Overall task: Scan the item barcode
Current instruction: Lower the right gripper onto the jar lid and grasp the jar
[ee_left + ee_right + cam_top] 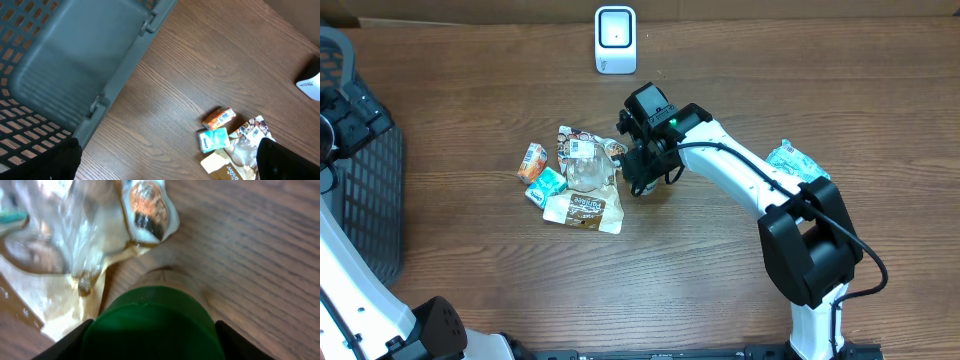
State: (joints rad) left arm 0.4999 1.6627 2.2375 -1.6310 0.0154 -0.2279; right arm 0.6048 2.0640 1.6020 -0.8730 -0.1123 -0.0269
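A green-capped bottle with a tan body stands on the table at the right edge of a pile of packets. My right gripper is down over it, with a black finger pressed against each side of the cap. In the overhead view the right gripper hides the bottle. The pile holds a tan-and-brown pouch with a clear window, a teal tissue pack and an orange packet. The white scanner stands at the table's far edge. My left gripper hangs open and empty near the basket.
A grey slatted basket stands at the table's left edge and fills the upper left of the left wrist view as the basket. A teal packet lies alone beside the right arm. Bare wood lies between pile and scanner.
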